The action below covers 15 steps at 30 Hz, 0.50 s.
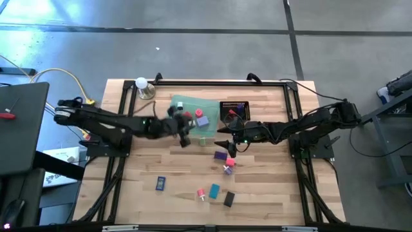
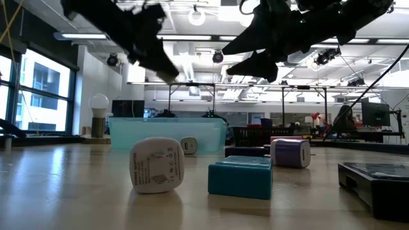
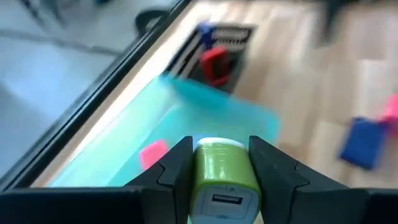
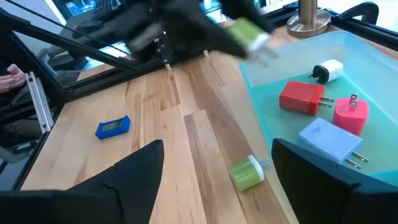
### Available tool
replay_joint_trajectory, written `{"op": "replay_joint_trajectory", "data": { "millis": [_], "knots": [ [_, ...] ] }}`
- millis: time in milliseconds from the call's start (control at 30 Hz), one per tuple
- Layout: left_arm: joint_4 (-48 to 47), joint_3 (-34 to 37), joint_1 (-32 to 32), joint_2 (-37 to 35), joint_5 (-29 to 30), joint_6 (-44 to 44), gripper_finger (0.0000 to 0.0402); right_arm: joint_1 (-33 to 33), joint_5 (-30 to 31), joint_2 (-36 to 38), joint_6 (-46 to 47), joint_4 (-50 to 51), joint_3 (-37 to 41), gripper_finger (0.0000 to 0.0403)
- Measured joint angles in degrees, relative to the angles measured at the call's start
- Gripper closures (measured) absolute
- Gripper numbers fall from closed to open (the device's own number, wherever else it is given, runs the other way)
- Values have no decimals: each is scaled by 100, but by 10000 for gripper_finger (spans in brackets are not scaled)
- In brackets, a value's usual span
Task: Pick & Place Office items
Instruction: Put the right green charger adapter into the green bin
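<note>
Wooden table (image 1: pixel 270 187), scattered office items (image 1: pixel 214 191)

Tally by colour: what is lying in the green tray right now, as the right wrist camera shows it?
Red plug: 1
Pink plug: 1
White plug: 1
Pale blue plug: 1
Total showing in the tray: 4

You had open desk (image 1: pixel 167 164) along the left side and near edge, with only a blue item (image 1: pixel 161 183) and a small cluster of teal (image 1: pixel 214 190), pink and black items toward the front. The middle was crowded: the left pincer (image 1: pixel 185 134), clamped on a green charger (image 3: pixel 221 174), hung over the green tray (image 1: pixel 193 103)'s near edge. The right pincer (image 1: pixel 222 145) stood spread just beside it, near a second green charger (image 4: pixel 247 172) and the black mesh basket (image 1: pixel 235 106).
</note>
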<state>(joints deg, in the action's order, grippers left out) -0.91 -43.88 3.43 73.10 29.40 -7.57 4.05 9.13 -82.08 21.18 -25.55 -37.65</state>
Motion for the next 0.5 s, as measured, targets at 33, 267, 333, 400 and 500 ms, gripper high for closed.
{"op": "replay_joint_trajectory", "data": {
  "millis": [33, 267, 333, 400, 500],
  "knots": [
    [-110, 2, -199, -9, -179, -2, 281, 0, 0, 0, -1, 1, 0, 115],
    [203, 28, -1532, 440, -2146, -236, 273, 0, -2, 0, 1, 172, 0, 117],
    [515, 28, -1750, 652, -2736, -236, 274, 0, -1, 0, -1, 225, 0, 117],
    [897, 27, -1838, 917, -3232, -233, 276, 0, -1, 0, -1, 263, 0, 117],
    [1257, 26, -1838, 1326, -3398, -155, 277, 0, -2, 0, 1, 352, 0, 117]
  ]
}}
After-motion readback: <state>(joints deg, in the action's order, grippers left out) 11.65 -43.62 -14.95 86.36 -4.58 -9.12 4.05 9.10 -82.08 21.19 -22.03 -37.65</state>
